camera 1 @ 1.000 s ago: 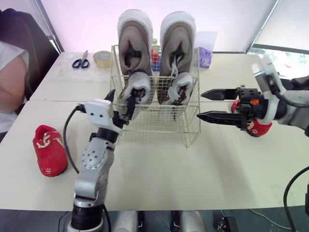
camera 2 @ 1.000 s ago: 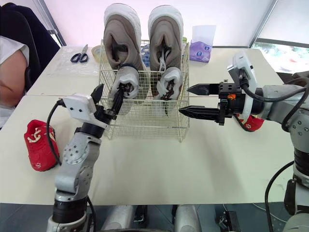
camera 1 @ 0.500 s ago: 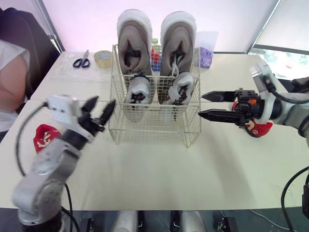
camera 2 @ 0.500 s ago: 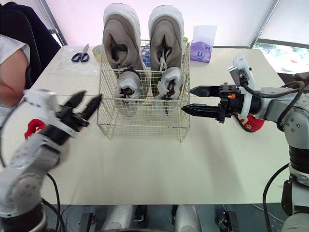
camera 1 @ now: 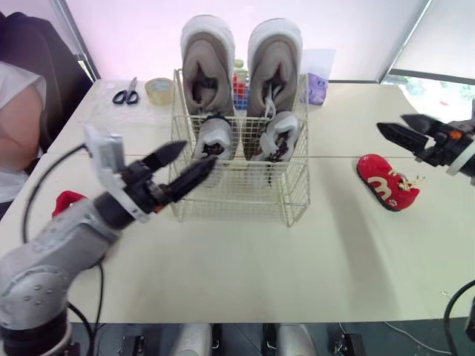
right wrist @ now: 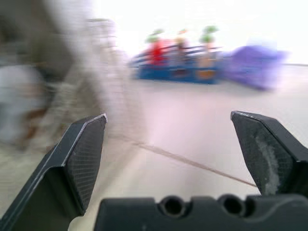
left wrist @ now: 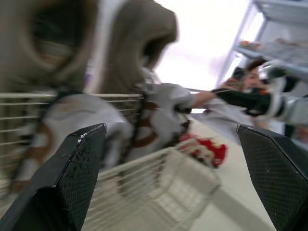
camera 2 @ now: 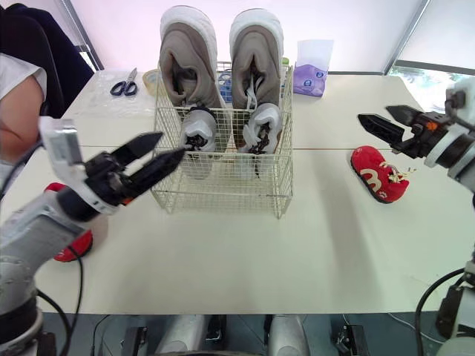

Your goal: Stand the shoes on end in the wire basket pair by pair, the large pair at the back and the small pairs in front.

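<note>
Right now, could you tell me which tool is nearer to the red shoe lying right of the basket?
Right. The right tool hangs open close to the red shoe, not touching it; the left tool, also open, is at the left front corner of the basket.

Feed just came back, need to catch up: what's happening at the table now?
The wire basket holds the large grey pair on end at the back and a small grey pair in front. The left gripper, open and empty, hovers by the basket's front left corner; the right gripper, also open and empty, is off to its right. The right red shoe lies on the table near the right gripper, the left red shoe partly behind the left arm.
</note>
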Motion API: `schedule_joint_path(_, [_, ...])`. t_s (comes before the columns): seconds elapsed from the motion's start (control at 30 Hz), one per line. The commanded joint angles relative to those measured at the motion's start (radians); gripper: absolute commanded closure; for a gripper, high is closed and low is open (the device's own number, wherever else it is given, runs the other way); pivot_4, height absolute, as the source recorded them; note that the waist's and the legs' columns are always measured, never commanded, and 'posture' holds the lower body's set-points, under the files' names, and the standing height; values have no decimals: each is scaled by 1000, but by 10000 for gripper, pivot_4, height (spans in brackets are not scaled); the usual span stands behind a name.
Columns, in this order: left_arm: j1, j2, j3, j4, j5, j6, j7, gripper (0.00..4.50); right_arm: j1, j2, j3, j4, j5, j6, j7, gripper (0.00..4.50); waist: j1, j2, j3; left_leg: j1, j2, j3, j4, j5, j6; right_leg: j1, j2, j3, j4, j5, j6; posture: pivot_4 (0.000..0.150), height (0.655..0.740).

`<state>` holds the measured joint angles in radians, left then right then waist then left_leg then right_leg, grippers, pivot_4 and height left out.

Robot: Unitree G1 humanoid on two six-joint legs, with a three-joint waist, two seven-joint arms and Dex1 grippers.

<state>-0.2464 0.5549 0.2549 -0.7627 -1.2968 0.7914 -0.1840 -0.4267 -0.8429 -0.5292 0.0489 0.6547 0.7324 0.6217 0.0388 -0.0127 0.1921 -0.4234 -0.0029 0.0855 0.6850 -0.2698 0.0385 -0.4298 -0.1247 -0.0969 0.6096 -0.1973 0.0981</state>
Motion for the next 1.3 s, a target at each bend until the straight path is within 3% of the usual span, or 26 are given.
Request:
schedule_joint_path(0.03, [10,-28,-103,-52,53,-36,-36,359,88,71,-93,-162,-14,-57,-111,0,0,3,-1,0,0,0,-1,0,-1,0,0,0,1,0,0,1500,7400])
schedule_joint_path(0.23, [31,-48,-193,-83,9,-45,-68,359,300,84,-172,-181,-76,-95,-141,0,3,7,-2,2,1,-1,-1,-2,4,0,2,1,1,-1,-2,1500,7400])
schedule_joint_path(0.47, [47,-13,-235,-102,9,-38,-72,359,407,132,-119,-109,-134,-182,-105,0,-5,9,-3,5,3,0,-1,-3,5,2,5,4,1,-3,-4,1500,7400])
schedule_joint_path(0.9, [92,63,-220,-100,-11,-42,-59,359,251,179,34,198,-231,-388,-77,0,-3,9,-3,5,2,1,-1,-3,5,1,5,5,1,-3,-4,1500,7400])
schedule_joint_path(1.1, [112,95,-218,-113,-13,-38,-45,359,100,197,97,461,-303,-533,-73,0,-2,10,-3,5,2,1,-1,-3,5,2,5,5,1,-3,-5,1500,7400])
schedule_joint_path(1.2, [130,117,-194,-130,-43,-45,-26,0,55,211,122,536,-313,-580,-55,8168,-5,10,-3,5,2,1,-1,-3,5,2,5,5,1,-3,-4,1500,7400])
schedule_joint_path(1.3, [155,137,-172,-143,-73,-56,-5,0,41,224,135,567,-320,-614,-48,23326,-15,9,-3,5,2,1,-1,-3,5,2,5,6,1,-3,-4,1500,7400])
